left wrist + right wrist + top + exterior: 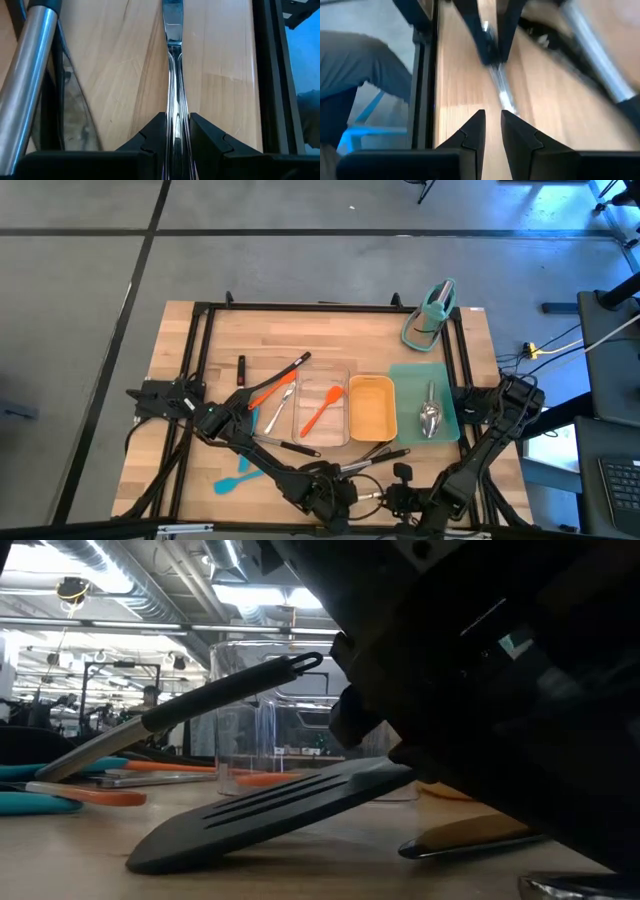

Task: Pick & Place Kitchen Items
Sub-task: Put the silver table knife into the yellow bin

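Note:
At the table's near edge, my left gripper is shut on a shiny steel utensil. My right gripper faces it from the right. Its fingers stand a narrow slit apart with nothing between them, and the utensil's free end lies just ahead of them. A black slotted turner rests with its blade on the table. A black-handled utensil and an orange spatula lie beside the clear tray, which holds another orange spatula. My left gripper pinches the steel utensil's slim shaft between its two fingers. The fingers lie along the shaft, slanting downward. The utensil runs straight out ahead of them over the wood. Whether its far end touches the table, I cannot tell.
A yellow tray sits right of the clear tray. A teal mat carries a steel spoon. A teal stand is at the far right, and a blue spatula at the near left. A black frame rims the table.

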### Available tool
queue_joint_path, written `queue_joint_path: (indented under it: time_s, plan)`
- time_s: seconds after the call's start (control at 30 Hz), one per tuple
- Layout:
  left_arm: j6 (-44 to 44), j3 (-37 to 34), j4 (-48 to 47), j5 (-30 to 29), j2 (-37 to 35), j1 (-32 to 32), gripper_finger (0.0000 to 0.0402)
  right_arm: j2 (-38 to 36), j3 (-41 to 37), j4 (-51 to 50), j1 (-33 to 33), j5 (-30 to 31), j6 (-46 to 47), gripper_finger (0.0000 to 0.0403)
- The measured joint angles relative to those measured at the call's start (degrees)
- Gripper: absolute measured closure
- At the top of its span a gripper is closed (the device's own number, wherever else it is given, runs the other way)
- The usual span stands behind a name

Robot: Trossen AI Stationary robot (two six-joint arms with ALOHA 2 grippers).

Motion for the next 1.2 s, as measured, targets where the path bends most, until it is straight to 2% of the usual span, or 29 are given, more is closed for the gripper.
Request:
queue_joint_path:
  time_s: [0.2, 0.43, 0.6, 1.0, 1.2]
  plan:
    - [-0.2, 0.0, -0.3, 0.1, -0.1, 0.2, 0.0332, 2.0, 0.0, 0.1, -1.9, -5.3, 1.9, 0.0338]
    - [-3.0, 0.0, -0.4, 1.4, -0.2, 0.6, 0.0333, 2.3, 0.0, 0.8, -2.2, -5.4, 0.4, 0.0338]
    - [-7.1, 0.0, 0.2, 4.8, -0.3, 1.4, 0.0333, 2.3, 0.0, 3.4, -2.2, -5.4, -2.2, 0.0335]
    - [-10.8, -0.2, 1.5, 10.5, -1.8, 1.3, 0.0334, 2.3, 0.0, 2.0, -2.3, -5.0, -9.9, 0.0276]
    - [-11.8, -0.2, 2.4, 10.8, -2.3, 1.4, 0.0334, 2.5, 0.0, 1.5, -2.3, -5.1, -12.5, 0.0248]
